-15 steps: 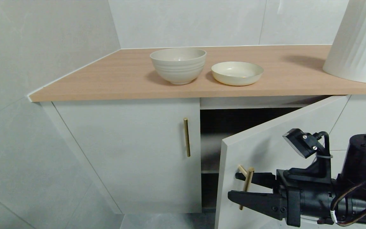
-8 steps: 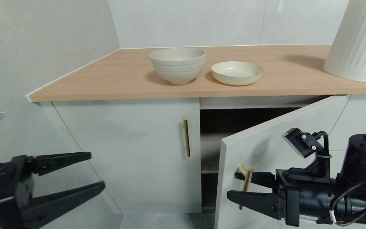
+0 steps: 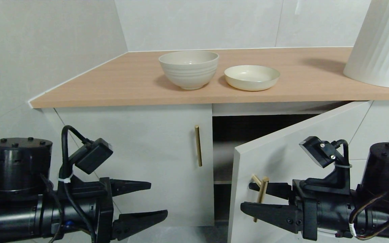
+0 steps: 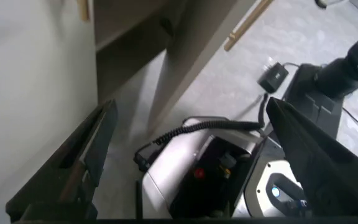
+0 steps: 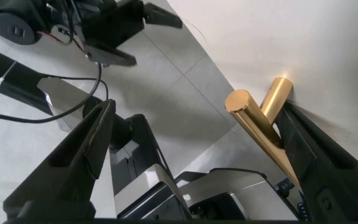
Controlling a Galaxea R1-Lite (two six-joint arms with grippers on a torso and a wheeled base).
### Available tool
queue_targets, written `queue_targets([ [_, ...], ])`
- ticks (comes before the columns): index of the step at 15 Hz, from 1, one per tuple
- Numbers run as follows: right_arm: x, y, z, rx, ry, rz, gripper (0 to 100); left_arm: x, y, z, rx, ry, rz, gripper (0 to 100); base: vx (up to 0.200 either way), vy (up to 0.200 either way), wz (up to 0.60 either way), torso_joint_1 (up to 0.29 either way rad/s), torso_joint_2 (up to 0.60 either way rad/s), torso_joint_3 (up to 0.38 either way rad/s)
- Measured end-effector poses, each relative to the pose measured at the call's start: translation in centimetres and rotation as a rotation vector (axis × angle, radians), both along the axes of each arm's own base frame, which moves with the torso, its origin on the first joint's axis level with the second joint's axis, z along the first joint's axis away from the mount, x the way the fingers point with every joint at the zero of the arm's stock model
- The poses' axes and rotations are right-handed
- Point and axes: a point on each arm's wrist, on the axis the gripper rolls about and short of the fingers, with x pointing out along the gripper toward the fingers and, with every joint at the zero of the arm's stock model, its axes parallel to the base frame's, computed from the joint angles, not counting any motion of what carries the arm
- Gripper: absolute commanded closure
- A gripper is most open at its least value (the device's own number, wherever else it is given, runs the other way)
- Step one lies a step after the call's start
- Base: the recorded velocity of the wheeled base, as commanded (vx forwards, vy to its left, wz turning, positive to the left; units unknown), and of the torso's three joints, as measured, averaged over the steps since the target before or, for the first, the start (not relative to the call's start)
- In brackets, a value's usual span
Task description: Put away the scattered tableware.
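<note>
A cream ribbed bowl [image 3: 188,69] and a shallow cream dish [image 3: 252,77] stand side by side on the wooden counter [image 3: 120,84]. Below them the right cabinet door [image 3: 282,141] hangs partly open. My right gripper [image 3: 247,196] is open with its fingers on either side of that door's brass handle [image 3: 263,192]; the handle [image 5: 257,121] lies close against one finger [image 5: 316,162]. My left gripper [image 3: 157,199] is open and holds nothing, low in front of the closed left door [image 3: 140,158], far below the bowl.
A tall white ribbed container [image 3: 380,44] stands at the counter's right end. The closed door has a vertical brass handle [image 3: 198,145]. Behind the open door is a dark cabinet interior [image 3: 241,130] with a shelf. Tiled walls close off the left and back.
My left arm has come in from the lower left and moved right, toward the cabinet front. The right gripper, the door, the bowl and the dish have stayed put.
</note>
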Motion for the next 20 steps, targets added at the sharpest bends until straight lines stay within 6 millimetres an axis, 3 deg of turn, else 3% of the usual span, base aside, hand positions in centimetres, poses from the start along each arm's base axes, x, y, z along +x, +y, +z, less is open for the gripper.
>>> queue_targets([
  [1, 0.0, 0.0, 0.0, 0.0, 0.001, 0.0, 0, 0.0, -0.1, -0.1, 0.004, 0.005, 0.0, 100, 0.0, 0.0, 0.0, 0.0, 0.0, 0.0],
  [7, 0.1, 0.0, -0.1, -0.003, 0.004, 0.0, 0, 0.1, -0.8, -0.6, 0.01, 0.035, -0.013, 100, 0.0, 0.0, 0.0, 0.0, 0.0, 0.0],
  [11, 0.1, 0.1, -0.2, -0.005, 0.005, 0.001, 0, 0.8, -2.1, 0.2, -0.057, 0.069, -0.017, 100, 0.0, 0.0, 0.0, 0.0, 0.0, 0.0],
  [14, 0.2, 0.2, -0.1, -0.003, 0.003, 0.001, 0, 2.5, -3.7, 1.5, -0.16, 0.069, -0.011, 100, 0.0, 0.0, 0.0, 0.0, 0.0, 0.0],
  [17, 0.1, 0.2, 0.1, 0.001, -0.001, 0.001, 0, 5.6, -6.0, 2.1, -0.225, 0.032, -0.026, 100, 0.0, 0.0, 0.0, 0.0, 0.0, 0.0],
  [20, 0.1, 0.1, 0.3, 0.005, -0.006, -0.001, 0, 7.1, -8.3, 1.3, -0.244, 0.011, -0.054, 100, 0.0, 0.0, 0.0, 0.0, 0.0, 0.0],
])
